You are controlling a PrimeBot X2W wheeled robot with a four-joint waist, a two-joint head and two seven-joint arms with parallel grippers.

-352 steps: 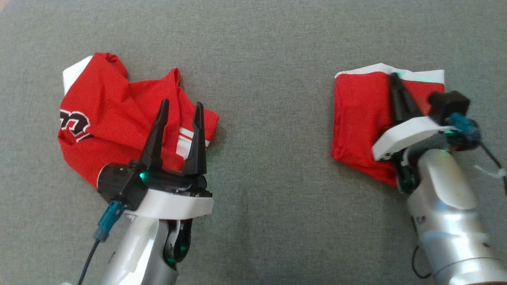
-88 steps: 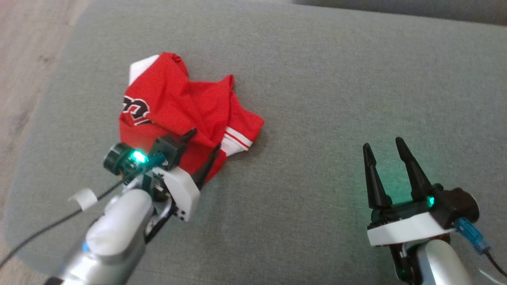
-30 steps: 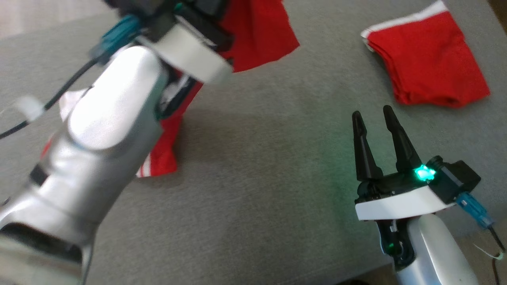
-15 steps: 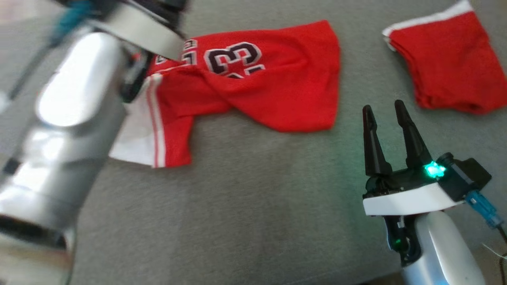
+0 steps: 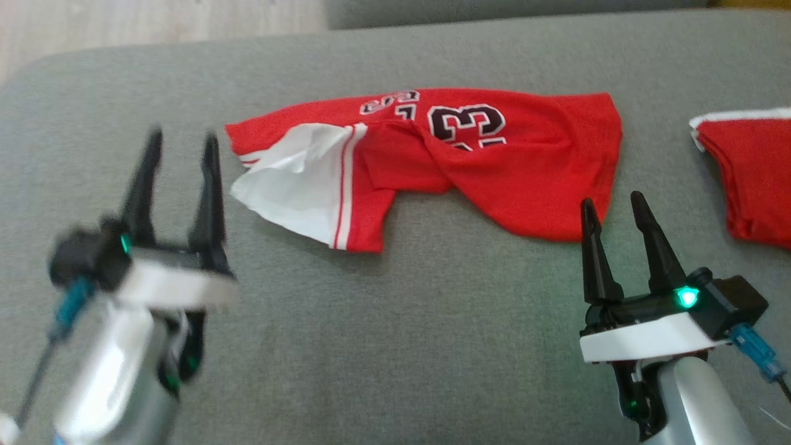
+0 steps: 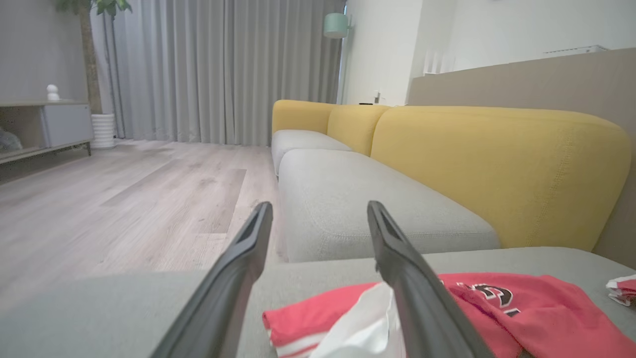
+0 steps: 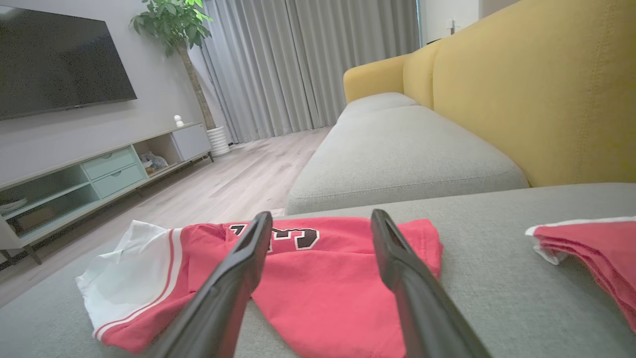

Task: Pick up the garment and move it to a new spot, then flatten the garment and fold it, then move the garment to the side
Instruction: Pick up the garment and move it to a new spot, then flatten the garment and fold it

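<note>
two empty jaw pairs gape: left gripper (image 5: pixel 182 142), right gripper (image 5: pixel 612 201); red jersey (image 5: pixel 525 185) ahead looks limp, light; you should pinch hem corners.

Red garment (image 5: pixel 531 179): large black digits (image 5: pixel 468 122) with white outline on the chest. Right digit read 3. Left digit was partly cut by a crease, looked like 3 too, not certain. A fold of cloth covered their lower edge. Arched black lettering (image 5: pixel 390 102) beside them was too small and creased to read.
</note>
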